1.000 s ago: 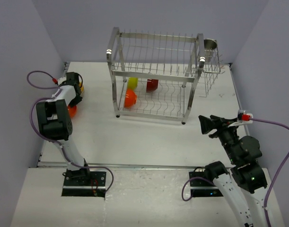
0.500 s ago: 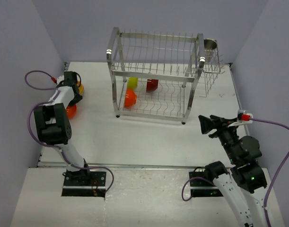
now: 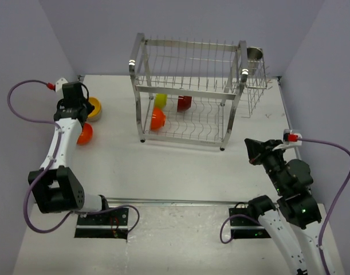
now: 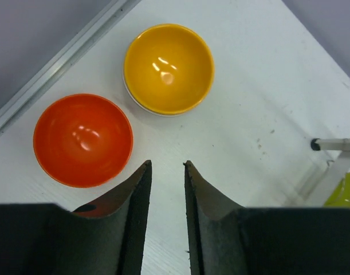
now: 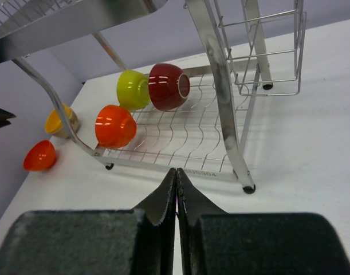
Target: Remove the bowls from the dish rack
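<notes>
Open table [image 3: 180,166] before the rack [image 3: 186,91]; lower-tier bowls [image 3: 157,118] behind front posts [image 3: 138,109] (upper shelf [image 3: 192,57] overhead)

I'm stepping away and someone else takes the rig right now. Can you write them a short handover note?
Left gripper: jaws open, empty, above the table by two unloaded bowls, the orange-red bowl and the yellow bowl.
Right gripper: jaws shut, empty, near the right front of the dish rack.
Done: at least those two bowls out.
To do: the orange bowl, lime-green bowl and dark red bowl on the rack's lower tier.

Three bowls [image 3: 157,118] in rack [image 3: 186,91], others [image 3: 85,133] outside
</notes>
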You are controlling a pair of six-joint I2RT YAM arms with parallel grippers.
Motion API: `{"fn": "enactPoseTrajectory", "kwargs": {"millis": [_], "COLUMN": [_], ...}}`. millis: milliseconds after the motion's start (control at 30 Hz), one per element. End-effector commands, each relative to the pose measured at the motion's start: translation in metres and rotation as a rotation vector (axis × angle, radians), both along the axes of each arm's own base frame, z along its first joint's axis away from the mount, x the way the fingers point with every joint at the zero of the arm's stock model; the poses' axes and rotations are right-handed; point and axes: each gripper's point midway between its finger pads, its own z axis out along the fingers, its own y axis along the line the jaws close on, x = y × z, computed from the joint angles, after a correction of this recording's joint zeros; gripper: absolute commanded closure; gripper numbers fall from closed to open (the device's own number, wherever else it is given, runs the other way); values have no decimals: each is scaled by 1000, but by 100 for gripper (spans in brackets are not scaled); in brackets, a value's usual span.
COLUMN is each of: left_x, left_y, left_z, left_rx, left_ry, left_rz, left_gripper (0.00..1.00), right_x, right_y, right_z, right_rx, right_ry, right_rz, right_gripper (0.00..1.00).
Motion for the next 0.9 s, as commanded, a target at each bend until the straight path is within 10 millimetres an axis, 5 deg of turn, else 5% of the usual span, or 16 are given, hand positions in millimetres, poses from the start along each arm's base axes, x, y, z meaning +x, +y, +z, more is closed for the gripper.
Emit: {"fn": "enactPoseTrajectory", "kwargs": {"millis": [0, 67, 100, 367, 567, 867], "left_x": [-6, -7, -11, -28, -36, -38], "left_y": [-22, -35, -42, -96, -94, -102], "left_z": [13, 16, 14, 9, 21, 29], "left_rx": [-35, -62, -70, -107, -86, -107], "left_ry": [-94, -128, -133, -225, -239, -256], "left_rz": [-93, -139, -160, -350, -353, -390], "left_gripper": [71, 85, 100, 100, 100, 100], "right_x": [10, 13, 16, 55, 86, 116], "right_y": [9, 15, 17, 51, 93, 102], "right_z": [-8, -8, -10, -34, -58, -69], "right_rx": [-6, 19, 27, 65, -16, -28], "right_ry": [40, 47, 56, 122, 211, 241], "right_rz": [30, 45, 51, 123, 164, 117], "right_gripper": [100, 100, 100, 100, 100, 100]}}
